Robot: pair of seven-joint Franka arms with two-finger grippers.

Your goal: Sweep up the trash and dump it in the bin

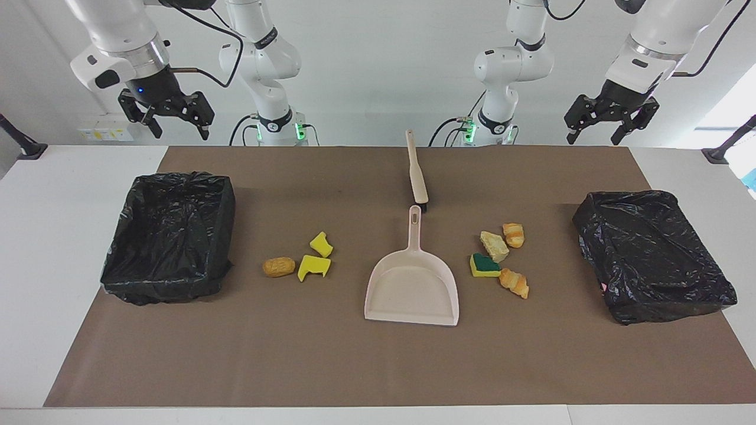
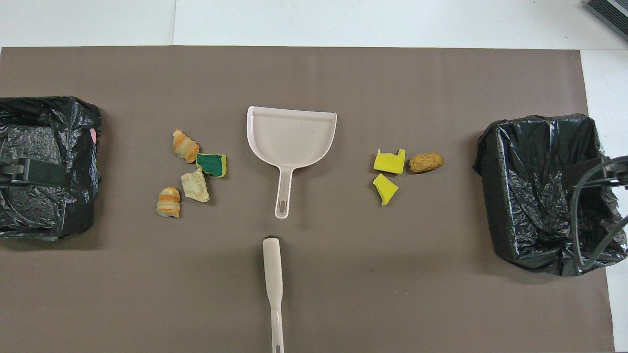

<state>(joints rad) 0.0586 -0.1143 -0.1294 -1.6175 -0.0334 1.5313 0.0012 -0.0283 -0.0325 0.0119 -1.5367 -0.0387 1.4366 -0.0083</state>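
Looking across the surface (image 1: pixel 71 248), I see both tools raised and released, grasping nothing. My right tool (image 1: pixel 175 121) hangs well in from the robots' edge of the surface, above the black-bag-lined bin (image 1: pixel 168 236) at the right arm's end. My left tool (image 1: pixel 601 125) hangs well in from the same edge, over the other bag-lined bin (image 1: pixel 652 254) at the left arm's end.

On the brown paper mat (image 1: pixel 378 366) the beige plastic dustpan (image 1: pixel 413 286) lies flat in the middle, handle pointing toward the robots. The beige hand brush (image 1: pixel 417 174) lies just nearer to the robots, almost in line with that handle.

Trash lies in two groups beside the pan. Toward the right arm's end: two yellow foam pieces (image 1: pixel 318 257) and a brown nugget (image 1: pixel 279 267). Toward the left arm's end: a green-and-yellow sponge (image 1: pixel 484 265), a pale crumbly chunk (image 1: pixel 494 245) and two golden croissant-like pastries (image 1: pixel 514 282). All of it rests on the mat, none in the pan or bins.
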